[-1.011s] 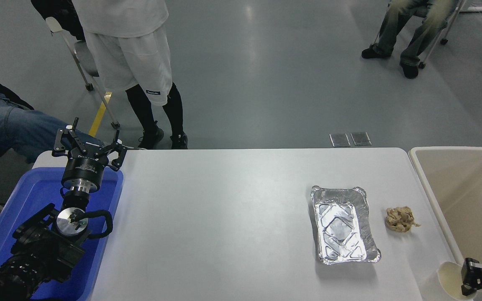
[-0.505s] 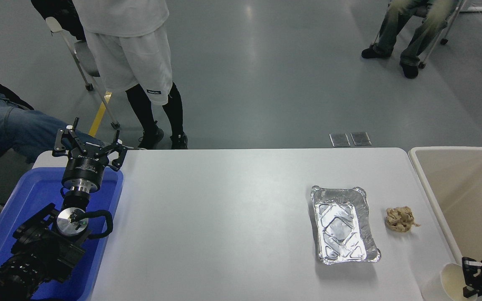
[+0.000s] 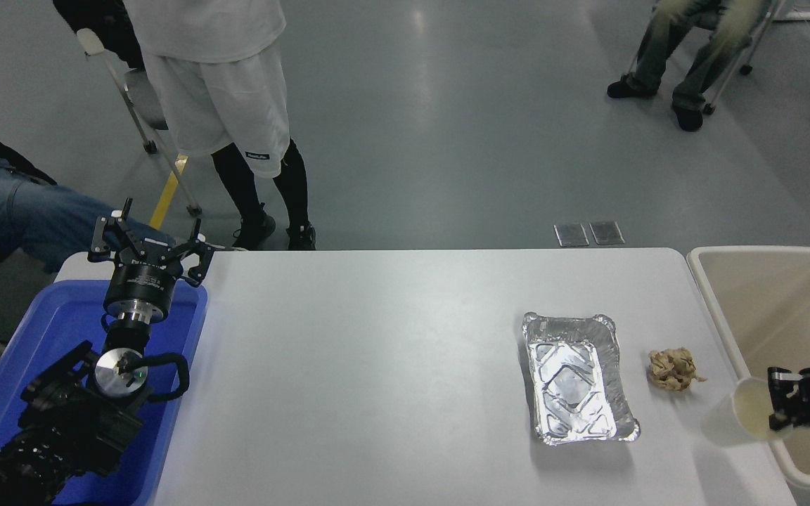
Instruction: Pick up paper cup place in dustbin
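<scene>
The right tool (image 3: 779, 407) enters from the right edge of the frame, lower right, and is closed on the rim of the paper cup (image 3: 737, 422). The cup is upright, its open mouth facing up toward the tool. It is held over the right edge of the desk (image 3: 391, 365), overlapping the left rim of the dustbin (image 3: 728, 330) at the right of the frame.

On the desk, a foil tray (image 3: 577, 379) lies right of centre. A crumpled brown paper wad (image 3: 672, 370) lies just beside the tray, between it and the dustbin.

The left tool (image 3: 148, 242) is parked at the lower left, fingers spread open, above the far end of a blue bin (image 3: 39, 330).

A person (image 3: 215, 105) stands beyond the desk at the upper left.
</scene>
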Tool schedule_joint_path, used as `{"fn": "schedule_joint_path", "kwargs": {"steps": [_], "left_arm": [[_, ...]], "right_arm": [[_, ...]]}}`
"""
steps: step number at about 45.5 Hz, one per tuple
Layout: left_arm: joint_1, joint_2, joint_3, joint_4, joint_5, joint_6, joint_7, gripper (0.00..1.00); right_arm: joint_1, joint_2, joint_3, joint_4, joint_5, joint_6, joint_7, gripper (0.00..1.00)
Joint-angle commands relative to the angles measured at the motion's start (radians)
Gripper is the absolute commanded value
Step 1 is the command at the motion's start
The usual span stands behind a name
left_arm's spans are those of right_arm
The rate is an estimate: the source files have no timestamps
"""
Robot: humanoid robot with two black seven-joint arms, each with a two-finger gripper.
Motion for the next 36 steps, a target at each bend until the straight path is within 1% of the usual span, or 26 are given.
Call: {"fn": "schedule_joint_path", "kwargs": {"steps": [1,9,18,27,36], "left_arm": [[0.000,0.000,0.000,0.000,0.000,0.000,0.001,0.99],[0.000,0.000,0.000,0.000,0.000,0.000,0.001,0.99],[0.000,0.000,0.000,0.000,0.000,0.000,0.001,0.99],[0.000,0.000,0.000,0.000,0.000,0.000,0.001,0.99],[0.000,0.000,0.000,0.000,0.000,0.000,0.001,0.99]], "right_arm": [[0.223,0.099,-0.138,0.004,-0.005,0.003,-0.042,0.00],[0.354,0.151,-0.184,0.050,-0.003,0.003,-0.042,0.00],[0.503,0.171,-0.201,0.052,-0.002,0.003,-0.041,0.00],[0.625,0.217,-0.250,0.053,0.001,0.003,-0.038,0.00],[0.702,0.226,-0.252,0.075,0.015,0.003,-0.038,0.00]]}}
